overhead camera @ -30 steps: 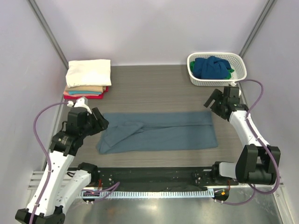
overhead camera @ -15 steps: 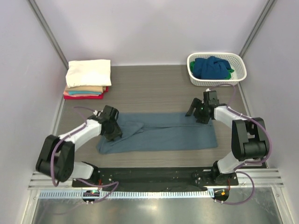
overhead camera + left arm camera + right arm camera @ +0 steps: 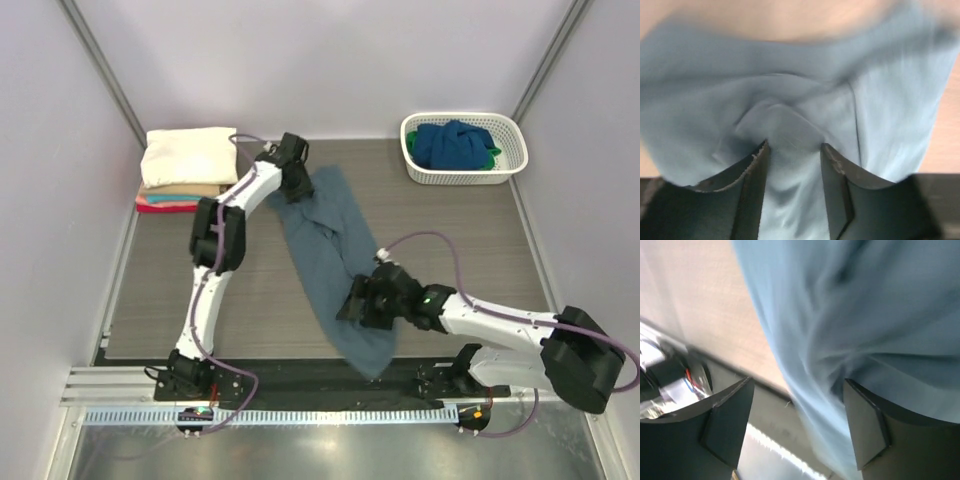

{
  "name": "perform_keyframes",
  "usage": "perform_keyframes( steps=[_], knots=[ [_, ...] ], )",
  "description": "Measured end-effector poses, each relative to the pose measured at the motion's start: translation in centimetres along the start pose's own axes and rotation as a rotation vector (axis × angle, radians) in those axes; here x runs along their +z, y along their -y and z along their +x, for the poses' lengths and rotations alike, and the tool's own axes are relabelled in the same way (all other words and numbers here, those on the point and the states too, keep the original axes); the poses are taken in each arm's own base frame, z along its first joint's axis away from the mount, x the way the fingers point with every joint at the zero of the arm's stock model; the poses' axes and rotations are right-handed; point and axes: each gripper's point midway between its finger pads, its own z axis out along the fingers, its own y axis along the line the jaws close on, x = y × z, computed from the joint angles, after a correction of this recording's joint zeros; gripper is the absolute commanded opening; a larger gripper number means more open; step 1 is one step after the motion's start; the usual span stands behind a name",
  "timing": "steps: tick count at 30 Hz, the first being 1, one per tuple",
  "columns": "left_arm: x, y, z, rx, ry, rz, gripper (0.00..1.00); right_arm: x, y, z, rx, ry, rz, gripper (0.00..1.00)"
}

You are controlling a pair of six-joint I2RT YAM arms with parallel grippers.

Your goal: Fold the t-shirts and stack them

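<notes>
The slate grey-blue t-shirt [image 3: 325, 235] lies as a long band from the far middle down to the table's front edge, its lower end over the black rail. My left gripper [image 3: 293, 182] is at its far end, half open around a bunch of the cloth [image 3: 790, 75]; the folds run into my fingertips [image 3: 792, 147]. My right gripper [image 3: 362, 305] sits over the near end with its jaws wide apart [image 3: 797, 382]. The cloth [image 3: 865, 305] drapes past its right finger [image 3: 865, 430]. A folded stack with a cream shirt [image 3: 188, 155] on top stands at the far left.
The white lattice basket [image 3: 462, 172] at the far right holds a dark blue shirt [image 3: 452, 142] and a green one [image 3: 493, 152]. Tan and red shirts [image 3: 165, 205] lie under the cream one. The black rail [image 3: 300, 375] runs along the front edge.
The shirt lay crosswise before; it now runs diagonally from the far middle to the front edge. My left gripper moved to the far middle with the cloth. My right gripper came to the near middle.
</notes>
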Motion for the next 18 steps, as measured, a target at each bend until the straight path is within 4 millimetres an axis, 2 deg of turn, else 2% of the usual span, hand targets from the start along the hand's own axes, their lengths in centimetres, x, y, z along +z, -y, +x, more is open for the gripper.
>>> perform_keyframes(
  steps=[1, 2, 3, 4, 5, 6, 8, 10, 11, 13, 16, 18],
  knots=[
    [1.2, 2.9, -2.0, 0.033, 0.032, 0.064, 0.55, -0.1, -1.3, 1.7, -0.029, -0.044, 0.000, 0.80],
    [2.0, 5.1, -3.3, 0.061, 0.059, 0.116, 0.58, -0.1, -2.4, 2.4, -0.055, -0.065, 0.011, 0.81],
    [2.2, 7.2, -4.3, 0.081, 0.081, 0.169, 0.60, -0.2, -3.9, 2.6, -0.081, -0.065, 0.014, 0.82],
    [2.2, 8.6, -5.0, 0.100, 0.103, 0.213, 0.68, -0.5, -5.4, 2.3, -0.101, -0.054, 0.013, 0.82],
    [2.0, 9.3, -5.0, 0.122, 0.102, 0.237, 0.71, -0.8, -7.3, 1.4, -0.117, -0.018, -0.003, 0.83],
    [0.9, 9.8, -4.9, 0.136, 0.103, 0.255, 0.77, -1.3, -8.6, 0.4, -0.123, 0.018, -0.020, 0.84],
    [-1.2, 9.2, -3.6, 0.159, 0.079, 0.255, 0.79, -2.5, -10.6, -2.2, -0.147, 0.111, -0.029, 0.84],
    [-5.1, 8.3, -2.9, 0.183, 0.071, 0.252, 0.82, -3.4, -11.5, -4.9, -0.158, 0.182, -0.018, 0.84],
    [-7.0, 8.2, -3.3, 0.196, 0.090, 0.258, 0.82, -3.7, -11.6, -6.3, -0.164, 0.213, -0.005, 0.84],
    [-12.1, 8.4, -5.1, 0.216, 0.172, 0.290, 0.82, -3.5, -11.2, -9.2, -0.169, 0.262, 0.041, 0.83],
    [-19.6, 8.0, -7.5, 0.236, 0.313, 0.312, 0.81, -1.4, -10.1, -13.8, -0.198, 0.296, 0.147, 0.82],
    [-24.5, 6.6, -8.1, 0.240, 0.397, 0.311, 0.81, 0.4, -9.3, -16.0, -0.216, 0.296, 0.209, 0.82]
  ],
)
